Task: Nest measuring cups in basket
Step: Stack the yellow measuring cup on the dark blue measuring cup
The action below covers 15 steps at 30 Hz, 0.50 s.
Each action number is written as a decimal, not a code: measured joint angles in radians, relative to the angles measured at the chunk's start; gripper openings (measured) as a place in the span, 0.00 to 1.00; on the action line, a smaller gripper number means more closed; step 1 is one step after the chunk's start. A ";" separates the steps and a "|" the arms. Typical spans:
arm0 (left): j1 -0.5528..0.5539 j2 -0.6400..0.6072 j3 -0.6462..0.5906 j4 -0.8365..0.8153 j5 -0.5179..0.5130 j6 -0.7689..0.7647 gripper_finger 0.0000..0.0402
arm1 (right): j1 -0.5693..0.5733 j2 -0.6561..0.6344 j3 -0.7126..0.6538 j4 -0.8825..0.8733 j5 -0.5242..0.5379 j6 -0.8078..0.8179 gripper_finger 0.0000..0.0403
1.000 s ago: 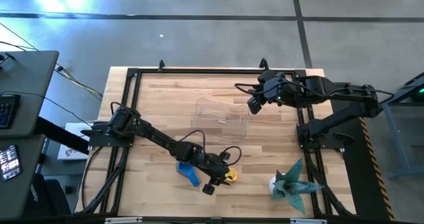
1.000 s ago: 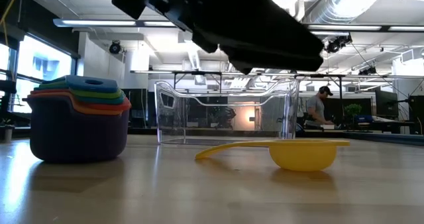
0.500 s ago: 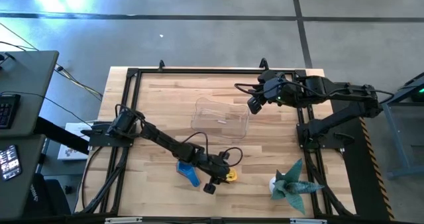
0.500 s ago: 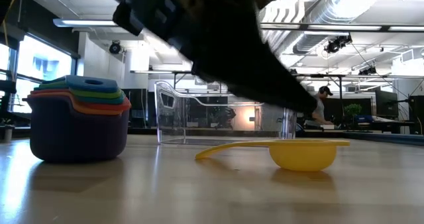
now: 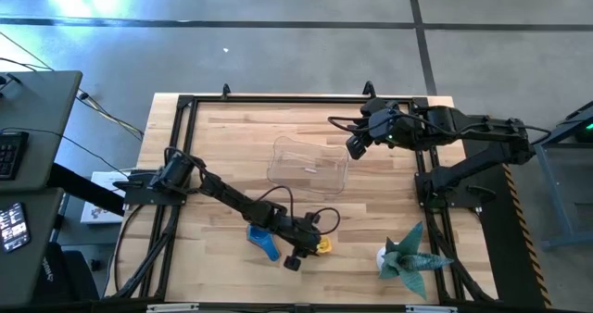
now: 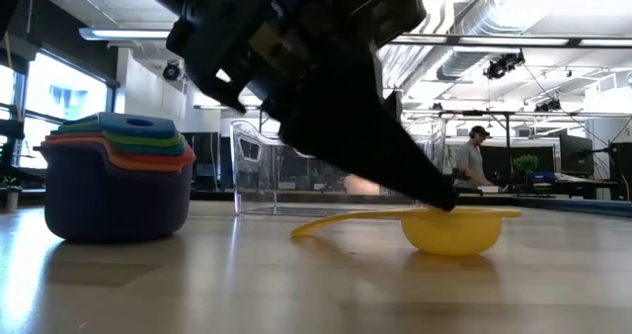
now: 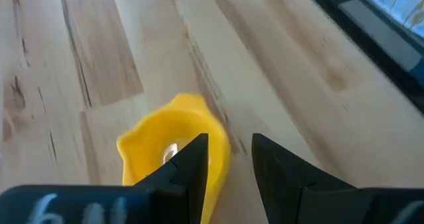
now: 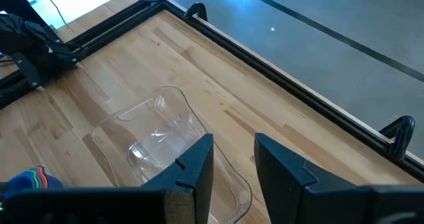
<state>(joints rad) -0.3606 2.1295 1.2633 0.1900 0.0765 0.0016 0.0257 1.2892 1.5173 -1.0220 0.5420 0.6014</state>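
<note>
2 things decide this grasp: the thin rim of the yellow cup (image 7: 173,139) and how squarely your left gripper (image 7: 228,159) meets it. That gripper is low over the cup near the front edge of the table (image 5: 222,137), its fingers parted a little with one finger inside the bowl and the other outside the wall; no pinch on the rim shows yet. The cup's long handle (image 6: 346,220) lies flat toward the stack of nested cups (image 6: 117,176), which sits just beside it on the same front strip. The basket (image 5: 309,166) stands near the table's middle, with no cup visible in it. Your right gripper (image 8: 232,159) hangs above the basket's back right side, fingers slightly apart and holding nothing. If you close off-centre, the light cup could tip or skate toward the front edge. A shallow bite on the wall may let it swing and drop on the way to the basket.
</note>
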 joint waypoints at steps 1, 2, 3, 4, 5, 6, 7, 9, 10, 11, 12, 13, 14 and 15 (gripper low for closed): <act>0.000 0.001 0.000 -0.008 0.000 0.000 0.26 | 0.000 0.000 0.000 0.000 0.000 0.000 0.25; 0.000 0.002 0.000 -0.013 0.000 0.000 0.26 | 0.000 0.000 0.000 0.000 0.000 0.000 0.25; 0.000 0.002 0.000 -0.018 0.000 0.000 0.26 | 0.000 0.000 0.000 0.000 0.000 0.000 0.25; 0.000 0.002 0.000 -0.023 0.000 0.001 0.26 | 0.000 0.000 0.000 0.000 0.000 0.000 0.25; 0.000 0.002 0.000 -0.031 -0.001 0.001 0.26 | 0.000 0.000 0.000 0.000 0.000 0.000 0.25; 0.001 0.005 0.000 -0.035 -0.007 0.001 0.26 | 0.000 0.000 0.000 0.000 0.000 0.000 0.25; 0.001 0.007 0.000 -0.034 -0.013 0.001 0.26 | 0.000 0.000 0.000 0.000 0.000 0.000 0.25; 0.001 0.007 0.000 -0.032 -0.015 0.002 0.26 | 0.000 0.000 0.000 0.000 0.000 0.000 0.25; 0.001 0.007 0.000 -0.034 -0.015 0.002 0.26 | 0.000 0.000 0.000 0.000 0.000 0.000 0.25; 0.002 0.007 0.000 -0.039 -0.015 0.002 0.26 | 0.000 0.000 0.000 0.000 0.000 0.000 0.25; 0.002 0.007 0.000 -0.043 -0.015 0.002 0.26 | 0.000 0.000 0.000 0.000 0.000 0.000 0.25; 0.002 0.007 0.000 -0.045 -0.015 0.003 0.26 | 0.000 0.000 0.000 0.000 0.000 0.000 0.25; 0.002 0.007 0.000 -0.045 -0.016 0.003 0.25 | 0.000 0.000 0.000 0.000 0.000 0.000 0.25; 0.002 0.007 0.000 -0.045 -0.017 0.003 0.25 | 0.000 0.000 0.000 0.000 0.000 0.000 0.25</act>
<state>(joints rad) -0.3588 2.1365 1.2633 0.1449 0.0590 0.0044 0.0257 1.2892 1.5173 -1.0222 0.5420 0.6014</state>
